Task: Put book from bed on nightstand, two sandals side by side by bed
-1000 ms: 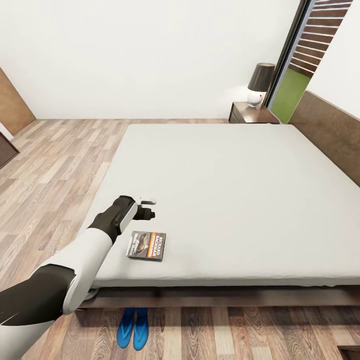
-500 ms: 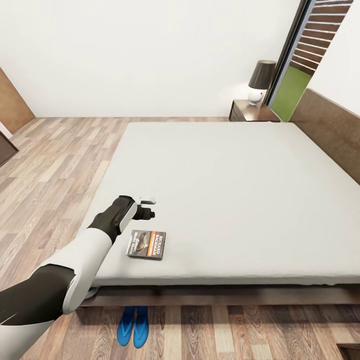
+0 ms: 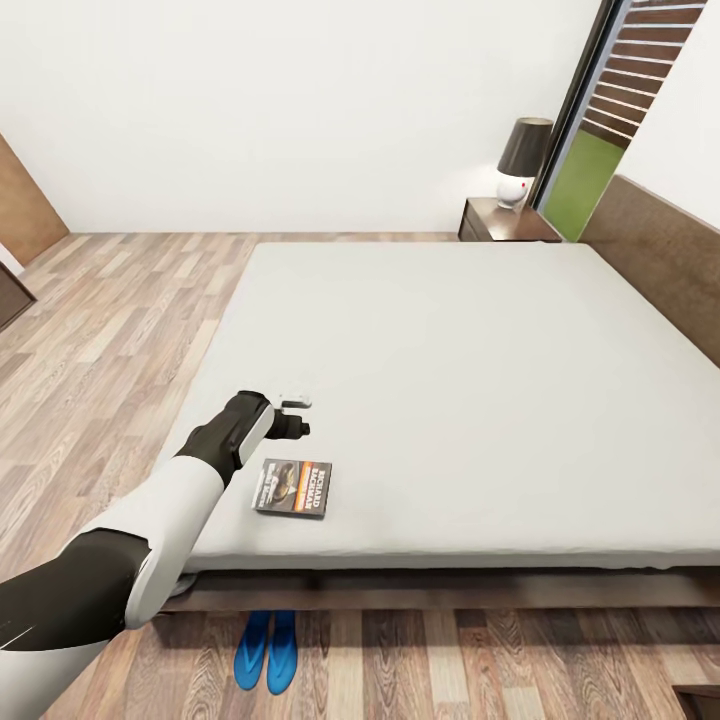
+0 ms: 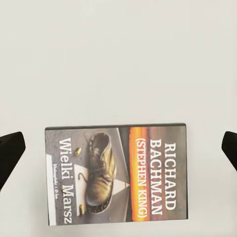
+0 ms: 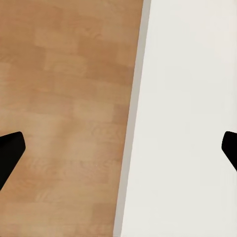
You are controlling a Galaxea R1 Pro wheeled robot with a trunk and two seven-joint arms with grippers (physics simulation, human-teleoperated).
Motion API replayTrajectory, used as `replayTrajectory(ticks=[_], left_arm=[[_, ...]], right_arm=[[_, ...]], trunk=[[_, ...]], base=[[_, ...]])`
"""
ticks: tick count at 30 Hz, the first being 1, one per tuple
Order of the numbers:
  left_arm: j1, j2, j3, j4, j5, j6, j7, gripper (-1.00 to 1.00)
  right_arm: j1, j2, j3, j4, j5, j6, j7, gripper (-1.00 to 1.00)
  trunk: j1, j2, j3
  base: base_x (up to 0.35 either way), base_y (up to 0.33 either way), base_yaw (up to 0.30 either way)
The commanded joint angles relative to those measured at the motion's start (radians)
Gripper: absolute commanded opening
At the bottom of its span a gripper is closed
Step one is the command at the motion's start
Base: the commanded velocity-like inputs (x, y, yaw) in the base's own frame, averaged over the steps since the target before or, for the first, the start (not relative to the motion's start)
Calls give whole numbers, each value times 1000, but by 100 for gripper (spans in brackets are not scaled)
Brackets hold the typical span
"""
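The book (image 3: 293, 489) lies flat on the bed (image 3: 450, 380) at lower left of the head frame, just below the left gripper (image 3: 298, 417), whose jaws gape wide and hold nothing. Both sandals (image 3: 266, 652) sit together on the floor at bottom left. The right gripper (image 5: 118, 148) is spread wide too, empty.

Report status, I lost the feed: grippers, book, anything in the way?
Left gripper open above the book, not touching. Right gripper open, holding nothing. Book flat near bed edge. Nothing in the way.
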Motion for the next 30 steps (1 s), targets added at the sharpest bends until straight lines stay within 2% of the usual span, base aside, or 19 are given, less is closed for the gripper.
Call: replayTrajectory(ticks=[1, 14, 30], left_arm=[[0, 1, -5, -1, 9, 2, 5, 100], [0, 1, -4, 0, 8, -16, 9, 100], [1, 1, -4, -1, 8, -20, 11, 100]], right_arm=[[0, 0, 0, -1, 6, 3, 0, 100], [0, 1, 0, -1, 37, 3, 0, 100], [0, 1, 0, -1, 42, 3, 0, 100]], trunk=[[0, 0, -1], [0, 0, -1], [0, 0, -1]], base=[[0, 0, 0], [4, 2, 0], [88, 27, 0]])
